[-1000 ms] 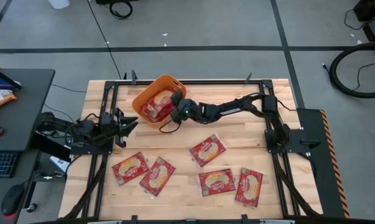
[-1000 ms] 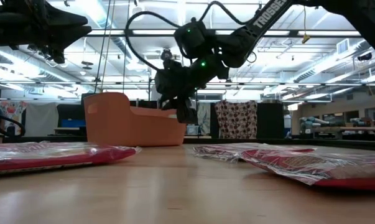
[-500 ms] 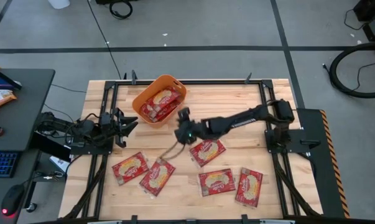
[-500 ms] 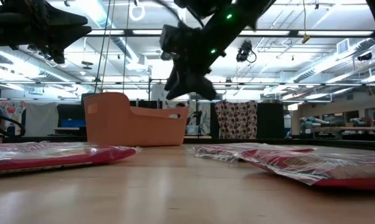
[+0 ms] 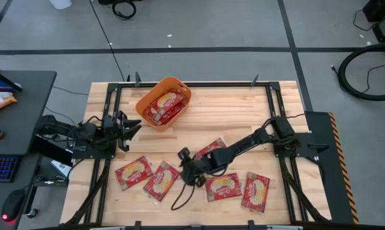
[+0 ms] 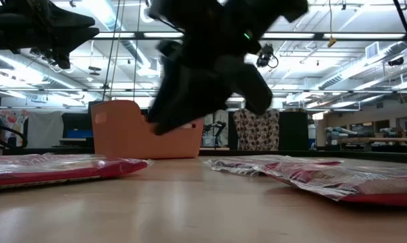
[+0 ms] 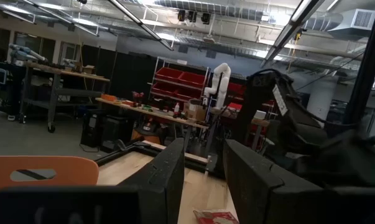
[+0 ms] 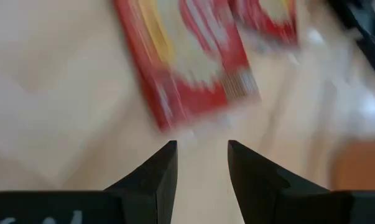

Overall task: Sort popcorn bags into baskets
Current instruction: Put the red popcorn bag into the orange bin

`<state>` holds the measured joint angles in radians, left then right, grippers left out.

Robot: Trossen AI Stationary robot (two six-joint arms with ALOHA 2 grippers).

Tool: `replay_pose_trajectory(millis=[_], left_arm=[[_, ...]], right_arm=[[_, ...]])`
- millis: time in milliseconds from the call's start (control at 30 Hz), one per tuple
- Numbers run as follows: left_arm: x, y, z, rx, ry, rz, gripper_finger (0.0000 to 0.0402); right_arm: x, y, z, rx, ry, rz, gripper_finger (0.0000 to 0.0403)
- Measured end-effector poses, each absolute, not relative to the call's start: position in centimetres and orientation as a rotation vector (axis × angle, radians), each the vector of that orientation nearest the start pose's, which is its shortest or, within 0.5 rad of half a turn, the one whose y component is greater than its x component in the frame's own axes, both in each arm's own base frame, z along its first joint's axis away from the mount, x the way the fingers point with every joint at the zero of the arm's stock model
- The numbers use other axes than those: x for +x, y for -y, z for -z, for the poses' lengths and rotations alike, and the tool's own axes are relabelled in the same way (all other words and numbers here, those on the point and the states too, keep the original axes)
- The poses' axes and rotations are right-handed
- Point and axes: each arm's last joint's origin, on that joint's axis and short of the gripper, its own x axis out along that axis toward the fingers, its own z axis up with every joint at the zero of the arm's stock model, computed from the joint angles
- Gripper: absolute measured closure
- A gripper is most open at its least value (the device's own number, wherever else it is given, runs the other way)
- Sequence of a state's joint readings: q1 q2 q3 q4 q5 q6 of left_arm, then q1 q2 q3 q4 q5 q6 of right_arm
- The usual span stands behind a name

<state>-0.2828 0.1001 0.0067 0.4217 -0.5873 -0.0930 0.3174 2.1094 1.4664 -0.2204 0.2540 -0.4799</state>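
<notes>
Right arm outstretched low, its tool (image 5: 183, 161) parted and empty; left tool (image 5: 129, 130) parked at table's edge, apart.

Overhead view straight down, low view level across the table (image 5: 243, 105), both sharing the orange basket (image 5: 164, 102).

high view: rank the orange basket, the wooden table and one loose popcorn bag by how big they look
1. wooden table
2. orange basket
3. popcorn bag, nearest the table's front right corner; the loose bags look alike in size.

Brand name Orville legible on the loose popcorn bags; no legible text, label or number on the basket (image 5: 179, 86).
</notes>
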Motion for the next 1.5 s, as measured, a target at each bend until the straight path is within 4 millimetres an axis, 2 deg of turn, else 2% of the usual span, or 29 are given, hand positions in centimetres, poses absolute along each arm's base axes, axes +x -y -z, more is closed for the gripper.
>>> replay_pose_trajectory(millis=[167,433,767,967,1100,1300,1400,1500], left_arm=[[9.5,1.1,-19.6,-0.23,0.313,-0.288,0.0285],[9.5,1.1,-19.6,-0.23,0.312,-0.288,0.0285],[9.5,1.1,-19.6,-0.231,0.312,-0.288,0.0285],[9.5,1.1,-19.6,-0.248,0.315,-0.285,0.0285],[9.5,1.1,-19.6,-0.255,0.316,-0.284,0.0285],[9.5,1.1,-19.6,-0.255,0.316,-0.284,0.0285],[9.5,1.1,-19.6,-0.255,0.315,-0.284,0.0285],[9.5,1.1,-19.6,-0.254,0.314,-0.284,0.0285]], right_arm=[[45.3,-14.8,-15.7,-0.693,-0.759,-0.342,0.0256],[48.6,-16.4,-13.7,-0.72,-0.725,-0.421,0.0256],[48.8,-18.0,-14.2,-0.692,-0.618,-0.542,0.0256],[48.2,-17.6,-12.2,-0.686,-0.598,-0.548,0.0256],[47.8,-16.6,-10.8,-0.685,-0.615,-0.525,0.0256],[48.0,-14.6,-10.2,-0.665,-0.641,-0.486,0.0261],[48.1,-13.5,-10.1,-0.637,-0.666,-0.474,0.0285],[48.2,-12.6,-10.0,-0.64,-0.685,-0.466,0.0328]])
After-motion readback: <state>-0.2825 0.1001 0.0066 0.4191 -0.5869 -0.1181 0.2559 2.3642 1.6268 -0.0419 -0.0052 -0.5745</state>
